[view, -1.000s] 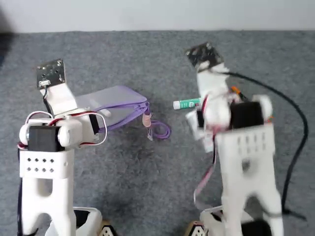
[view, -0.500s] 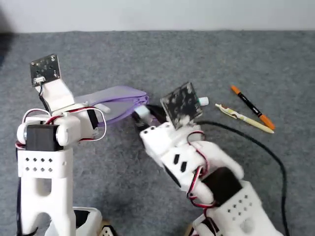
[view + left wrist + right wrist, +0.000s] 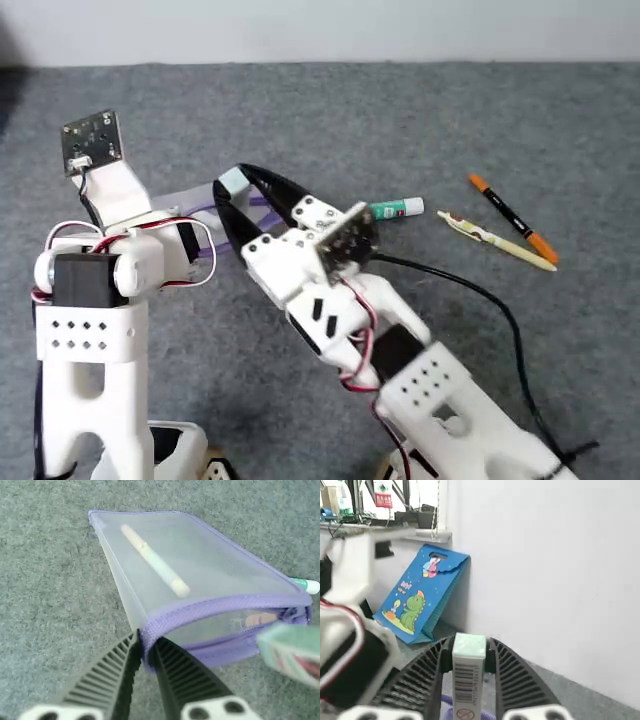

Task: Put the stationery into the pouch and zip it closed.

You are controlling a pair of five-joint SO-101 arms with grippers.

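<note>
Pouch [image 3: 200,565]: translucent with a purple zip, lying flat left of the middle of the bench [image 3: 500,120], mouth open. One pale stick [image 3: 155,560] is inside it.

Left gripper [image 3: 145,642]: fingers pinched on the zip-edge corner, arm bent low. No visible shift in the last half second.

Change: one second ago the right arm stood by the glue stick [image 3: 396,210]. Since then it has swung across to the pouch, and the right gripper [image 3: 468,646] is now raised above the pouch, pointing toward the far left corner. It is clamped on a pale green block [image 3: 468,677].

Print: the block carries a barcode and a small round mark, text too small to read. The glue stick's green label is illegible.

Glue stick lies mid-bench. The orange pen [image 3: 512,220] and pale pen [image 3: 495,240] lie near the right edge, close together.

Off the bench, a blue gift bag [image 3: 420,600] with a cartoon dinosaur leans on the wall [image 3: 560,570].
</note>
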